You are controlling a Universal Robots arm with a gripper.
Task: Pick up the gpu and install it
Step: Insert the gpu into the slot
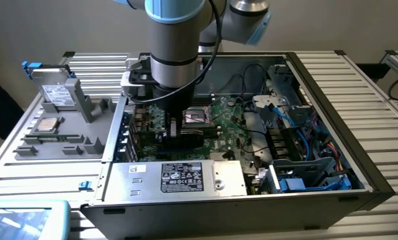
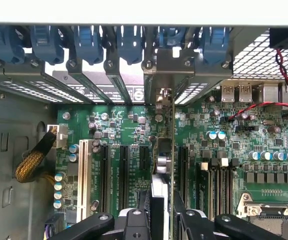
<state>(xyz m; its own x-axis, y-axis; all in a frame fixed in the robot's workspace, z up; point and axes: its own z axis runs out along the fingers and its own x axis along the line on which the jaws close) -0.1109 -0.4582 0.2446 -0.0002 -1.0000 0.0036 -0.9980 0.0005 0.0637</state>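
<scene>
My gripper [image 1: 173, 131] reaches down into the open computer case [image 1: 332, 75], over the green motherboard [image 1: 229, 117]. In the wrist view the gpu [image 2: 162, 150] appears edge-on as a thin upright card. It runs from between my fingertips [image 2: 136, 222] to its metal bracket [image 2: 170, 60] at the case's rear wall. My gripper [image 2: 161, 224] is shut on the card, one black finger on each face. The card stands in line with the black expansion slots [image 2: 124, 170]. Whether its lower edge sits in a slot is hidden.
Blue slot clips [image 2: 89, 40] line the rear wall. Memory sticks [image 2: 209, 180] and the CPU socket [image 1: 200, 116] lie close beside the card. A silver power supply [image 1: 179, 177] fills the near side, blue cables [image 1: 286, 115] the exterior view's right. A hard drive [image 1: 55, 92] stands on a grey fixture outside.
</scene>
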